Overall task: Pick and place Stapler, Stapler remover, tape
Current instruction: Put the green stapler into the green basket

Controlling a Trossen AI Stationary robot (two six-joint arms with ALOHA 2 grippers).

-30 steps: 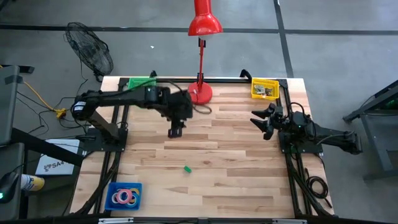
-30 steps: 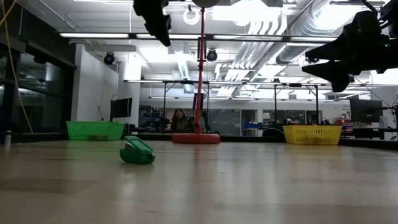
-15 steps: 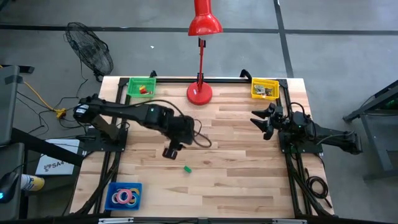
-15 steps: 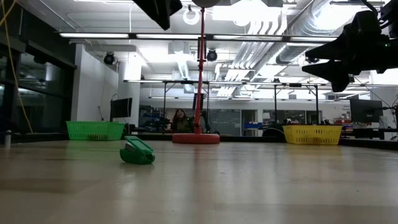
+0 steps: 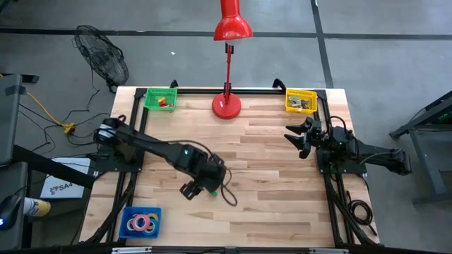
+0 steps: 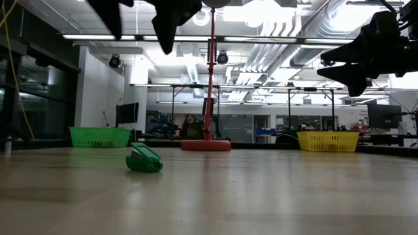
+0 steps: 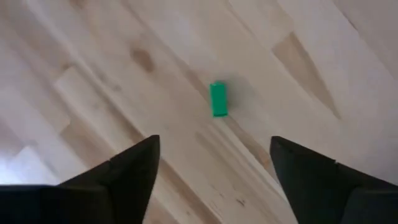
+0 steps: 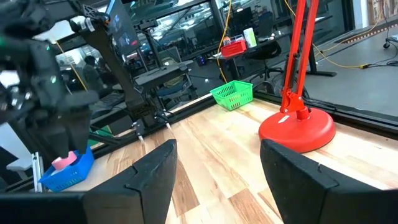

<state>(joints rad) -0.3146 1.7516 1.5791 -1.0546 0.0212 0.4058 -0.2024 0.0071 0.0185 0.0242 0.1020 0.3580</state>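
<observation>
A small green tool [image 5: 212, 191] [image 7: 217, 99] [image 6: 144, 160] lies flat on the wooden table, near its middle; stapler or stapler remover, I cannot tell which. My left gripper [image 5: 191, 189] [image 7: 214, 146] [image 6: 137, 16] hovers above it, pointing steeply down, open wide and touching nothing. The tape rolls [image 5: 141, 223] lie in a blue tray [image 5: 127, 212] at the near left corner. My right gripper [image 5: 293, 137] [image 8: 217, 149] waits open at the table's right side, level and well above the wood.
A red desk lamp stands with its base [image 5: 227, 106] at the far middle. A green basket [image 5: 161, 99] with a red item sits at the far left, a yellow basket [image 5: 300, 100] at the far right. Bare wood lies around the green tool.
My left gripper has swung from near the lamp base toward the table's near edge and come down over the green tool. It has rolled about its own axis and opened wider. The green tool has stayed where it was.
</observation>
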